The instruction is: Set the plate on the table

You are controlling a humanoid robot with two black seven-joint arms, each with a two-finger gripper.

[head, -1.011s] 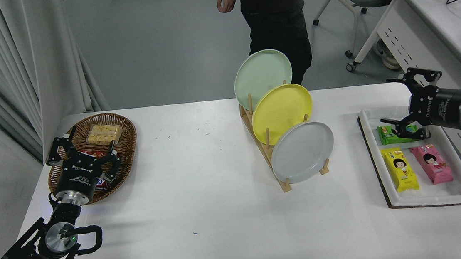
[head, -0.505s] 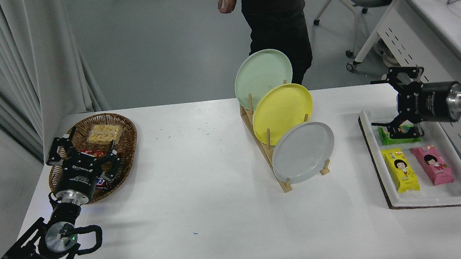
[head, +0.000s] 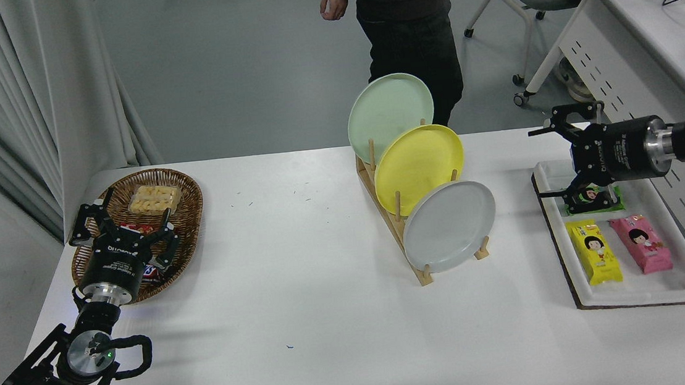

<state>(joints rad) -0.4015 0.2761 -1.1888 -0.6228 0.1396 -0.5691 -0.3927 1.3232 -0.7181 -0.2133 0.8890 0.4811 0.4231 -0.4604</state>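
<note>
The pale gray plate (head: 449, 226) stands on edge in the front slot of a wooden rack (head: 396, 225) near the middle of the white table (head: 302, 295). Behind it in the rack lean a yellow plate (head: 418, 161) and a mint-green plate (head: 389, 114). My right gripper (head: 539, 164) reaches in from the right edge, open and holding nothing, above the left rim of a white tray and well right of the gray plate. My left gripper (head: 120, 221) is parked at the lower left, open, over a wicker basket.
The white tray (head: 631, 297) at the right holds green, yellow and pink snack packs. The wicker basket (head: 184, 194) with snacks sits at the far left. A person (head: 405, 25) stands beyond the table's far edge. A white desk and a chair stand at the upper right.
My right gripper has moved left, from over the tray's middle to its left rim, closer to the rack. The plates and the left arm have not moved.
</note>
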